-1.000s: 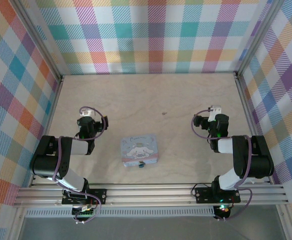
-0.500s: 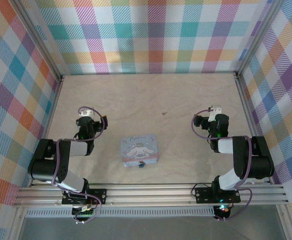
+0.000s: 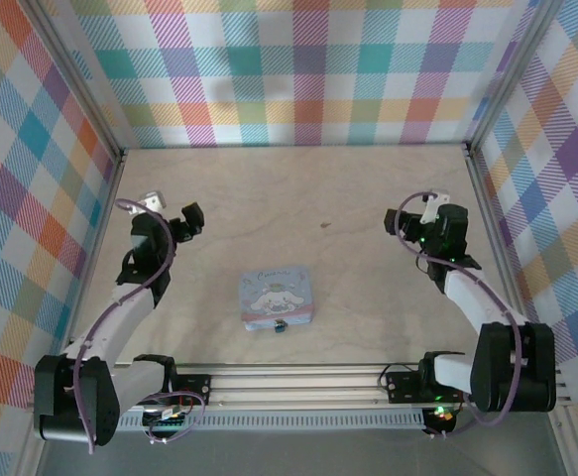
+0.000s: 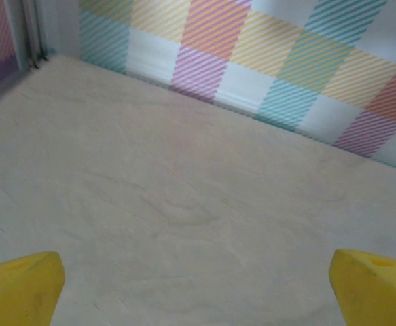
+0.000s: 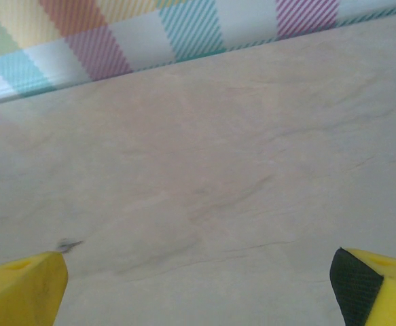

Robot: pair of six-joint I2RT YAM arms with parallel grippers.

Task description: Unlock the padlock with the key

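Left hand (image 4: 198, 288) is spread wide and holds nothing. Its yellow fingertips (image 4: 21, 288) sit at the two lower corners of the wrist view, with bare worktop (image 4: 184, 176) between them and the checked wall (image 4: 252, 61) beyond. Right hand (image 5: 198, 288) is just as wide and also holds nothing. Its wrist view adds a small dark speck (image 5: 67, 244) on the wood close to the left fingertip, and the right fingertip (image 5: 361, 282) has a dark inner face.

The overhead view supplies the padlock (image 3: 282, 324). It hangs on the near face of the pale blue tin (image 3: 277, 296), at its clasp. The tin sits on the padlock's far side, between the two arms. Both hands are well apart from the padlock, one far out to the left and one far out to the right.
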